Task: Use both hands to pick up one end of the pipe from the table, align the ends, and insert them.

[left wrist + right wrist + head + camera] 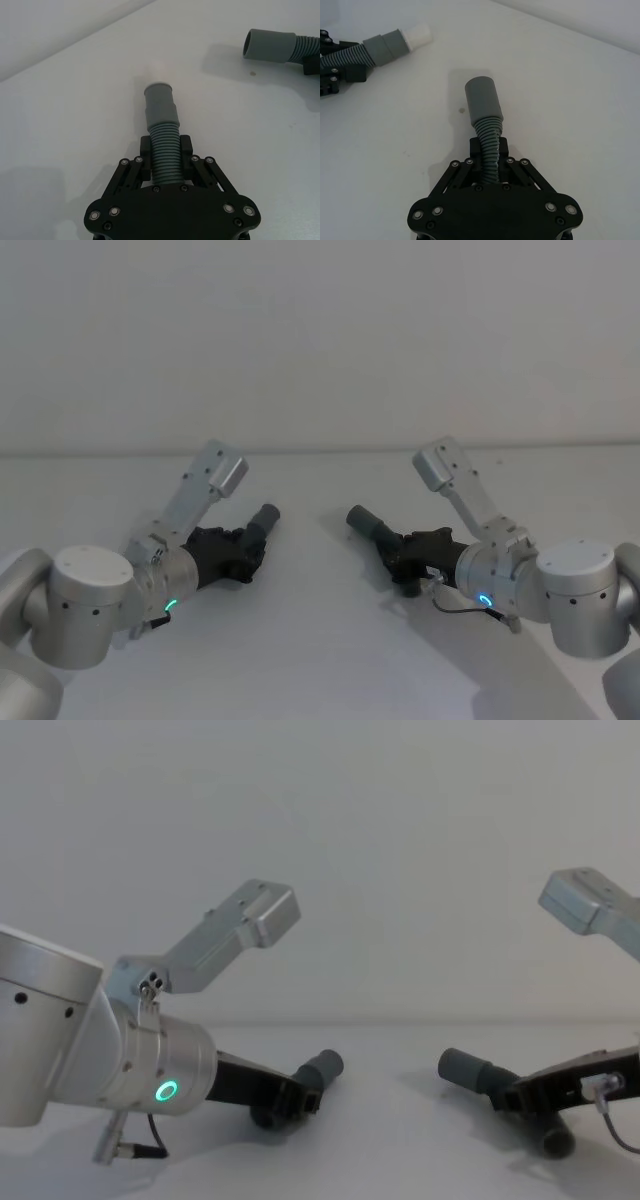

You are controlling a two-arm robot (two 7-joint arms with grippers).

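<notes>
My left gripper is shut on the ribbed body of one dark grey pipe piece. Its smooth cuff points toward the middle and tilts up off the white table. My right gripper is shut on the ribbed body of the other piece. That piece's cuff faces the first across a gap. In the right wrist view the left piece's cuff ends in a white tip. In the chest view both cuffs angle upward and stand apart.
The table's far edge meets a plain pale wall. A thin cable hangs by my right wrist. In the chest view the right piece's rear end hangs low under the gripper.
</notes>
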